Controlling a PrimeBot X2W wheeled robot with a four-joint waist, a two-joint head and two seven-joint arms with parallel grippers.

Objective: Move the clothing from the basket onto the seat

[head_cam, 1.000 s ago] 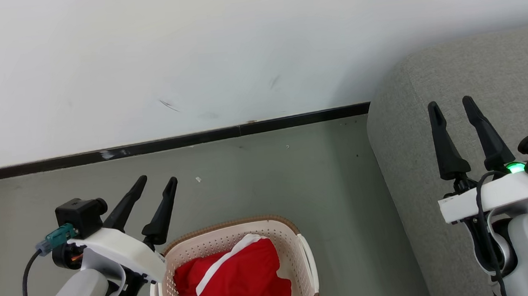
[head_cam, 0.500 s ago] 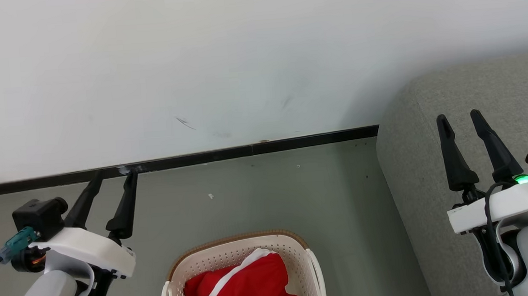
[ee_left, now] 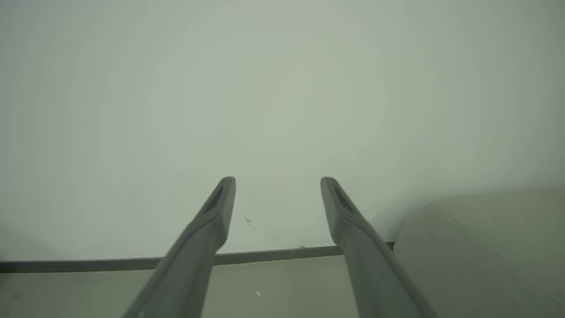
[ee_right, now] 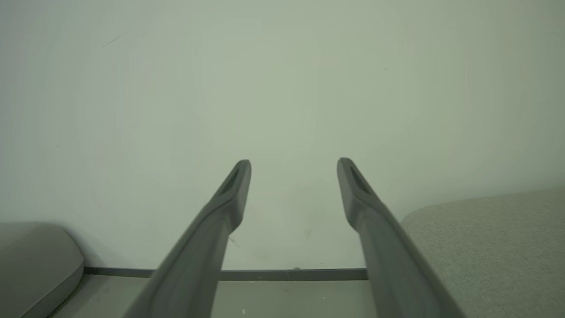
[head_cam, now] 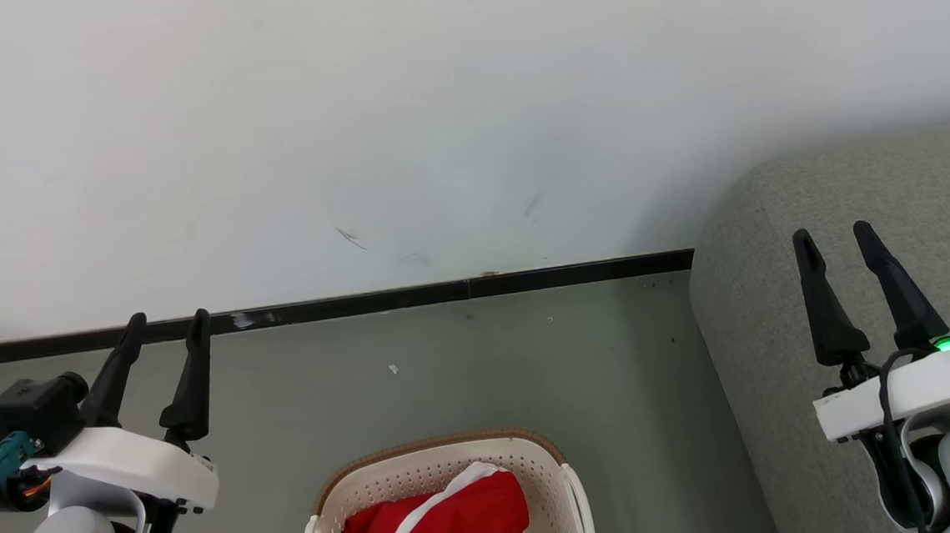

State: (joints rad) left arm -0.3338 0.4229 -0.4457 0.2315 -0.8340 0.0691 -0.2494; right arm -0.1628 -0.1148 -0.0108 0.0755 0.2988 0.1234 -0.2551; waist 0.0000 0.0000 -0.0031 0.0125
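The cream basket (head_cam: 439, 463) with a brown rim stands on the floor at the bottom middle of the head view, cut off by the frame edge. Red clothing (head_cam: 447, 528) with a white stripe lies crumpled inside it. The grey-green seat (head_cam: 781, 337) fills the right side; it also appears in the left wrist view (ee_left: 485, 247) and the right wrist view (ee_right: 494, 247). My left gripper (head_cam: 167, 321) hangs open to the left of the basket, fingers pointing at the wall (ee_left: 278, 181). My right gripper (head_cam: 834, 235) is open above the seat, nothing between its fingers (ee_right: 293, 161).
A white wall (head_cam: 431, 119) with a black skirting board (head_cam: 443, 292) runs behind the grey floor (head_cam: 449, 369). A rounded grey object (ee_right: 35, 260) sits at the lower left of the right wrist view. Open floor lies between basket and seat.
The head camera has tilted up, so basket and clothing sit lower in view. My left gripper has swung left, away from the basket. Both grippers stay open.
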